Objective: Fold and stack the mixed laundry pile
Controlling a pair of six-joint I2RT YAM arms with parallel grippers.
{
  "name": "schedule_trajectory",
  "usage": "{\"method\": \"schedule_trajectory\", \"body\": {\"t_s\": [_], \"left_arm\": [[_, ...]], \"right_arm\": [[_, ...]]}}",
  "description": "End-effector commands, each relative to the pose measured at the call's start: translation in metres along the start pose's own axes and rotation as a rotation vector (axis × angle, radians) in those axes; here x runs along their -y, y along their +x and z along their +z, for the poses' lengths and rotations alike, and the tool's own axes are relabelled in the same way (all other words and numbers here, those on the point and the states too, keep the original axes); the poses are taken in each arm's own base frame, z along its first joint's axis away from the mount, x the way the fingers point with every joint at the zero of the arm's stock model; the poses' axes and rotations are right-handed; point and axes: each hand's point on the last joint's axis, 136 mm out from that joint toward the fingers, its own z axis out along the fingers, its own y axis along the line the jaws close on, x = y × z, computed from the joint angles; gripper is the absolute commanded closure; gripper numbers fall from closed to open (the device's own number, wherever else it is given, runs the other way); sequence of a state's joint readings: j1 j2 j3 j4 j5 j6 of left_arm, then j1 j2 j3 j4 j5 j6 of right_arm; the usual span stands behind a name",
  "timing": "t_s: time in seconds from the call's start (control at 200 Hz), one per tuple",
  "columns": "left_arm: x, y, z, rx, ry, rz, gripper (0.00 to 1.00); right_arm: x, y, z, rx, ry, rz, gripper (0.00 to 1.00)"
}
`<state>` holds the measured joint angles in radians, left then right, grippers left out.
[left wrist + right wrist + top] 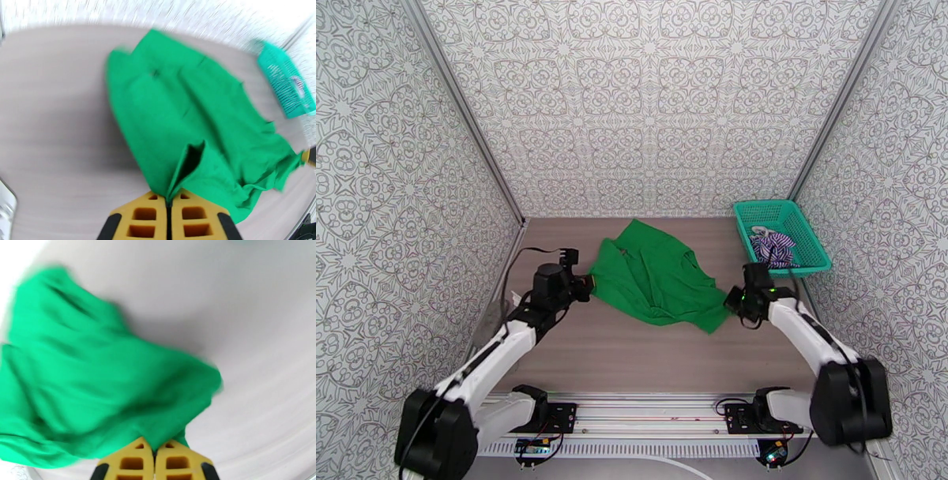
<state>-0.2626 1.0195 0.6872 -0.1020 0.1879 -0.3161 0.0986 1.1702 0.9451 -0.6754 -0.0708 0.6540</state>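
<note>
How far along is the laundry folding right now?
Early. Done: the green cloth lies out on the table, rumpled, with no neat fold. In hand: the left gripper and right gripper are each shut on an edge of it, at opposite sides. Left: folding it, then taking the striped shirt out of the teal basket, folding that and stacking both.

Bright, even, diffuse light fills the sharp top external view; the arms (498,347) cast only faint, soft shadows on the table (632,355). Both wrist views are smeared by motion blur: the green cloth (177,110) has fuzzy edges, the teal basket (282,83) streaks, and the far walls (158,12) wash out to white glare. Their edges bow with fisheye distortion.
</note>
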Motion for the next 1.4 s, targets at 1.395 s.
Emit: {"method": "schedule_trajectory", "body": {"t_s": [1.395], "left_arm": [[0.006,-0.324,-0.132,0.55,-0.004,0.166,1.0]], "right_arm": [[-0.218,-0.249,-0.279,0.807,-0.53,-0.272,1.0]]}}
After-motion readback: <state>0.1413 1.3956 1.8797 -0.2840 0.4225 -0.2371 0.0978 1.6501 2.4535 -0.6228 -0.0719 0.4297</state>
